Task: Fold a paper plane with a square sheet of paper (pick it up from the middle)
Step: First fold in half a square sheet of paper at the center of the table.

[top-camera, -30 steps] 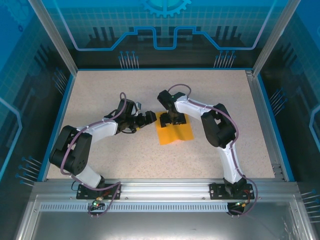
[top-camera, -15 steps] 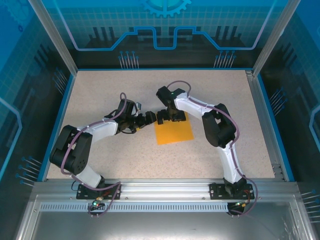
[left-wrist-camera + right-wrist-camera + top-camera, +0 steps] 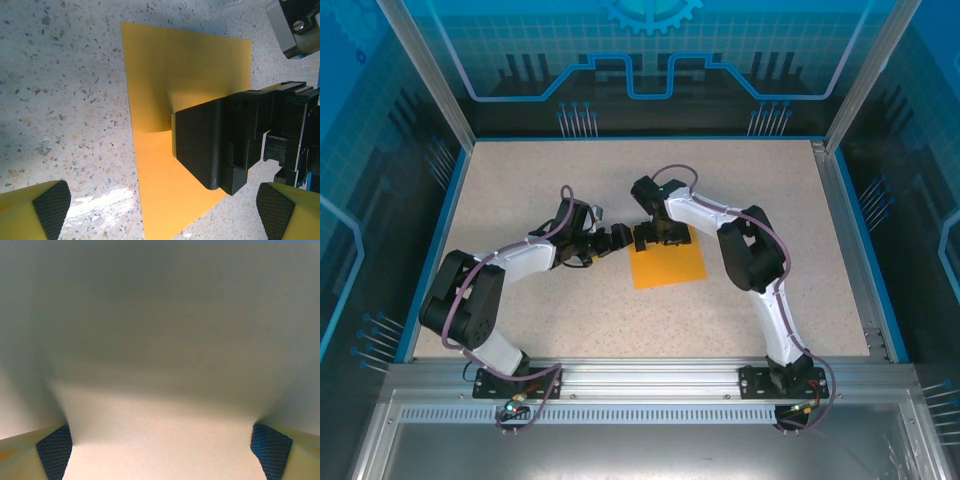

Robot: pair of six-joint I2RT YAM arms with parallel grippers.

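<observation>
The square sheet of paper (image 3: 670,264) lies flat on the speckled table, orange-yellow, and shows again in the left wrist view (image 3: 185,75). My right gripper (image 3: 655,237) points down over the sheet's far left part, its black body (image 3: 225,145) low above the paper. Its jaws are open, and its dark pads (image 3: 54,450) stand wide apart with a pale blurred surface close between them. My left gripper (image 3: 618,239) hovers just left of the sheet, open. Its two pads (image 3: 50,210) sit at the bottom corners of its view with nothing between them. The paper plane is not in view.
The speckled table (image 3: 540,190) is ringed by a blue rim (image 3: 455,200) and transparent blue walls. Both arms reach in from the near rail (image 3: 640,375) and meet near the table's middle, almost touching each other.
My right gripper has opened wider. The sheet now lies flatter. The left arm has stayed still.
</observation>
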